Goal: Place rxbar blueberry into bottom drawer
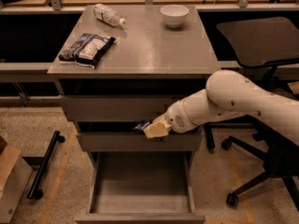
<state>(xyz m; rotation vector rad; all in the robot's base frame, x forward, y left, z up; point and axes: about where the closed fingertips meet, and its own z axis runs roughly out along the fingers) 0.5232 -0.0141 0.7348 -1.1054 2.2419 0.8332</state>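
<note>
hand [155,129] mid-frame, clamped on rxbar blueberry [140,126] | bottom drawer [140,190] open at lower centre | grey worktop [149,50]: bag [86,49], bottle [108,14], bowl [174,15]; speckled floor [46,120]; chair [261,41] at right

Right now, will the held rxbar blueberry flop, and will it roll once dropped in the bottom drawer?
Probably stiff: the rxbar blueberry juts sideways from the gripper, at the middle drawer front, without drooping. Being flat, it should lie still in the open bottom drawer below, not roll.
</note>
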